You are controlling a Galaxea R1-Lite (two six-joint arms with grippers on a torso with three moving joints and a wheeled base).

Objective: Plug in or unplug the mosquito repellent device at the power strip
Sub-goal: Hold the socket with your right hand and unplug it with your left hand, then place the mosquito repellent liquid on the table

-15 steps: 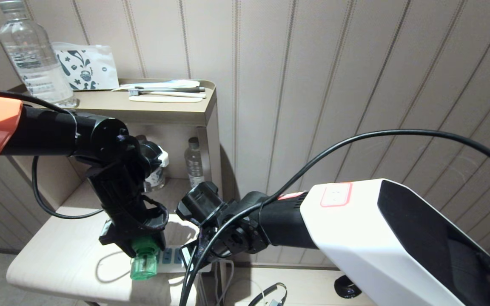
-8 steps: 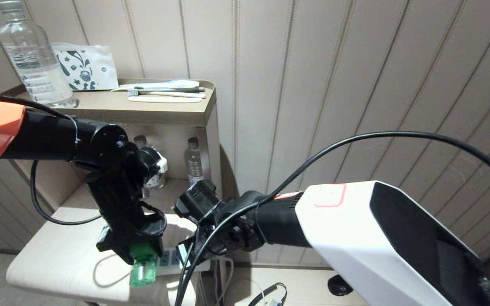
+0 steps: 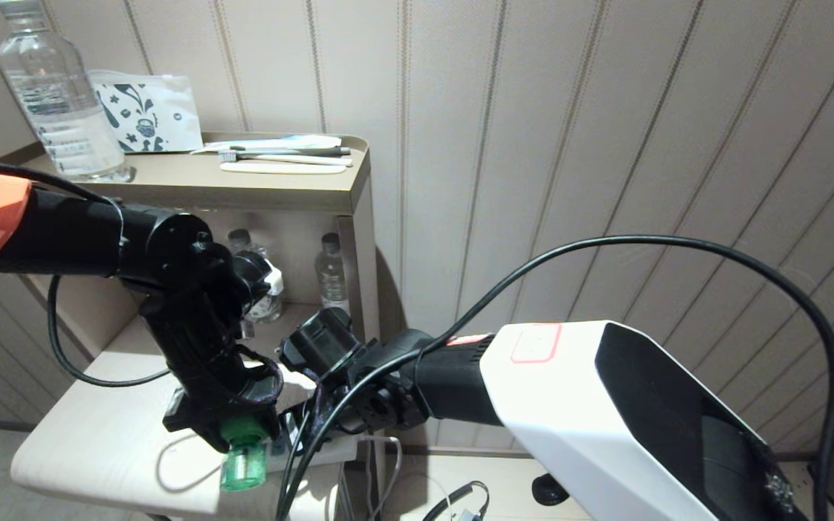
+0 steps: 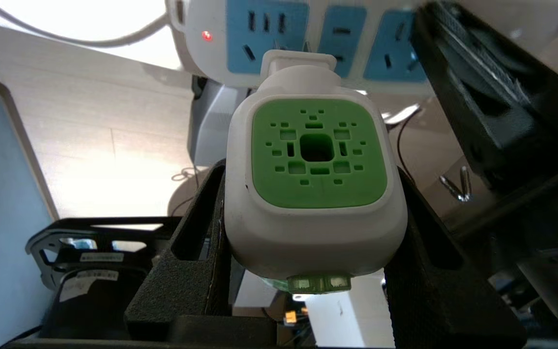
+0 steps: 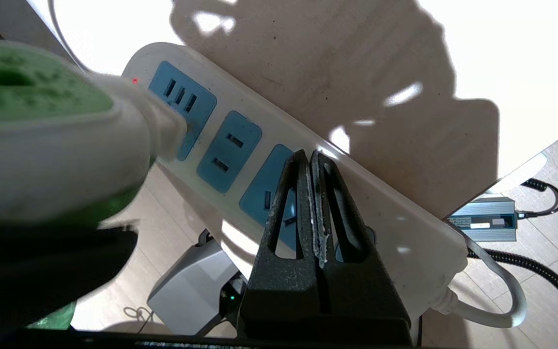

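Left claw (image 4: 308,271), lower centre of left wrist view, clamped on mosquito repellent device (image 4: 315,160). Device plug points at first blue socket of power strip (image 4: 279,29), top centre; whether prongs are seated cannot be told. Right claw (image 5: 314,194), fingers together, pressed on power strip mid-frame, beside device. Strip's long axis runs diagonally across desk (image 5: 380,63).

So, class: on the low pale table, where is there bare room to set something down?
Bare wood lies on the low table, between its left edge and the left gripper. It is crowded around the power strip, where the mosquito repellent device and right gripper meet.
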